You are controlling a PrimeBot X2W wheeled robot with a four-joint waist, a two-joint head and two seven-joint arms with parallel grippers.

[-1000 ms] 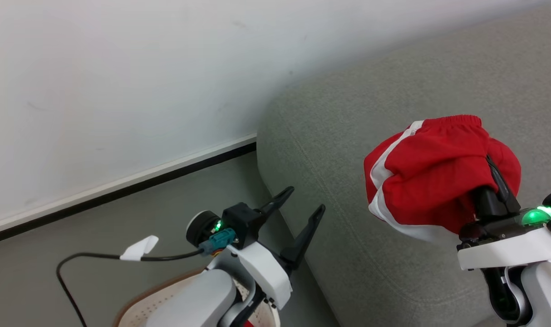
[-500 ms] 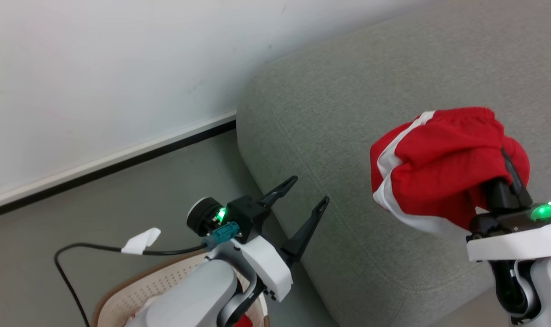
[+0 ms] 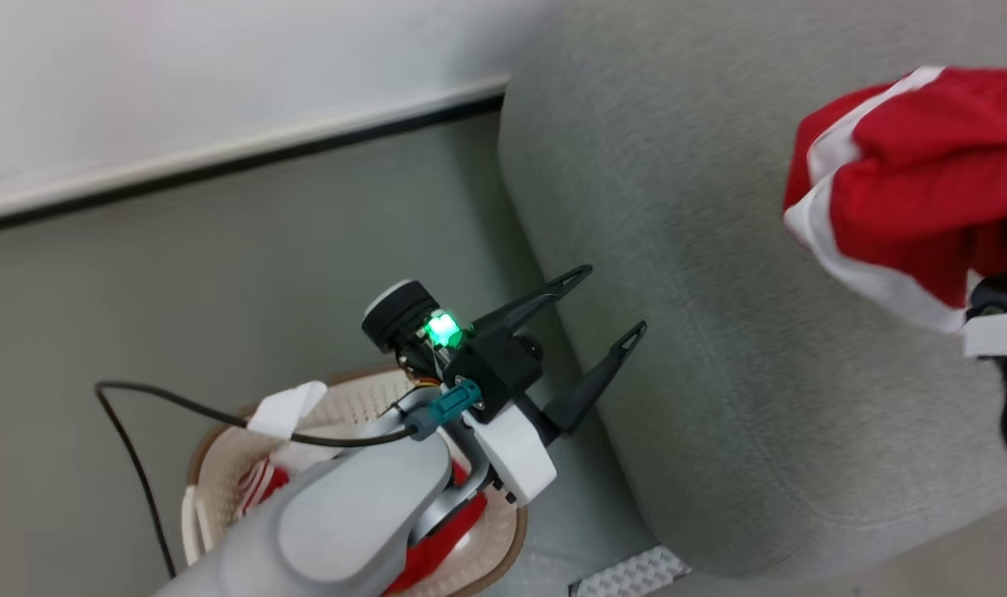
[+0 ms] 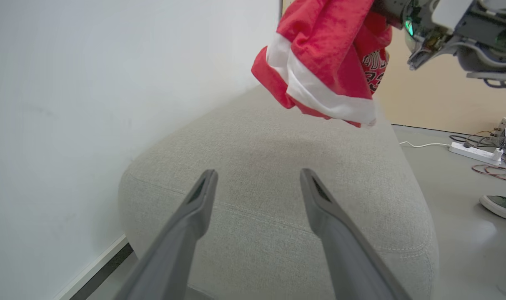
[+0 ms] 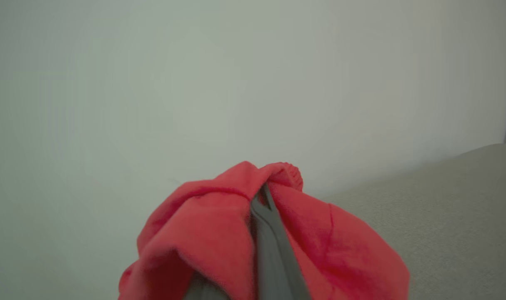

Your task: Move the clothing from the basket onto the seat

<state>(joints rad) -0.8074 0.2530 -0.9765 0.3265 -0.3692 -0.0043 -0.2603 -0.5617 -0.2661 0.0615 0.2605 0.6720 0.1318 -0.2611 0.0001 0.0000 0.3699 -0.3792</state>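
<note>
Grey upholstery spreads to the right: the seat (image 3: 719, 332) lies beneath the red clothing (image 3: 910, 207), pinched in the closed right gripper (image 5: 264, 198), not yet released. The robot's gaze has tipped down, revealing the basket (image 3: 354, 408) with more red inside; the left gripper (image 3: 613, 298) gapes empty.

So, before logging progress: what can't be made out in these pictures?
- Head view: the pale forearm hides most of the cream perforated plastic basket; clothing left inside uncountable.
- Right wrist view: the red white-trimmed fabric garment wraps the shut right gripper.
- Left wrist view: folds cut off the garment's dark emblem.
</note>
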